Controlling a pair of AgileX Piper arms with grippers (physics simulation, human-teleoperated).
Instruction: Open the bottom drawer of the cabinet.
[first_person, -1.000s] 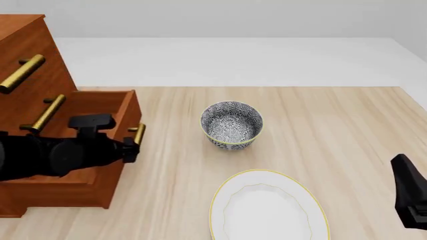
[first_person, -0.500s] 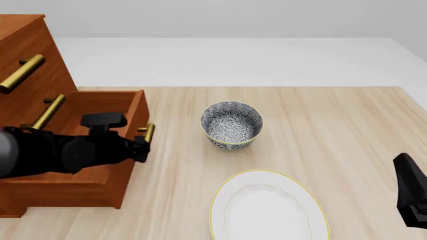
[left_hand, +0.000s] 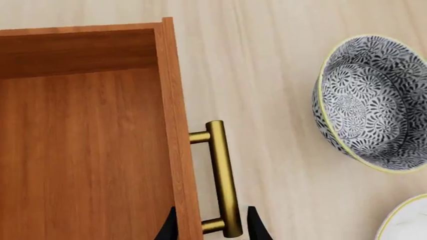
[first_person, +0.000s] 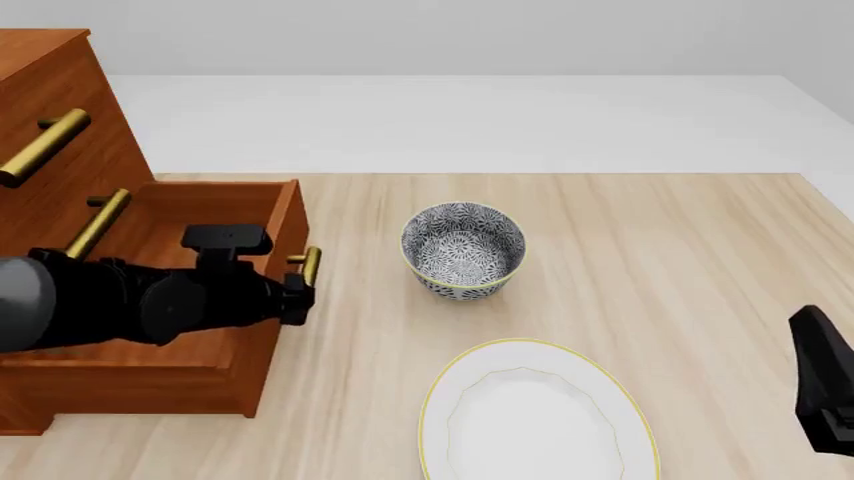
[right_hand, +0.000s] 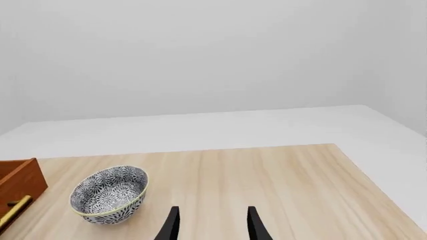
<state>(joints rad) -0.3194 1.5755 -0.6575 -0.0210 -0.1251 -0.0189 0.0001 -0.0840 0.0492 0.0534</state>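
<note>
The cabinet (first_person: 60, 95) stands at the far left of the table. Its bottom drawer (first_person: 147, 385) is pulled well out, and its bare wooden inside (left_hand: 87, 150) shows in the left wrist view. My left gripper (first_person: 296, 296) is at the drawer's front, near one end of the brass handle (left_hand: 222, 175). It is open (left_hand: 211, 231): one finger is inside the front panel and the other is outside the handle bar. My right gripper (right_hand: 211, 227) is open and empty, low at the table's right edge (first_person: 817, 385).
A patterned black-and-white bowl (first_person: 463, 250) sits mid-table, a short way to the right of the drawer handle. A white plate (first_person: 534, 420) with a gold rim lies near the front edge. Two upper drawers with brass handles (first_person: 47, 145) stay closed.
The bottom drawer has slid further out to the right, and my left gripper moved with it at the handle. The right arm stayed still.
</note>
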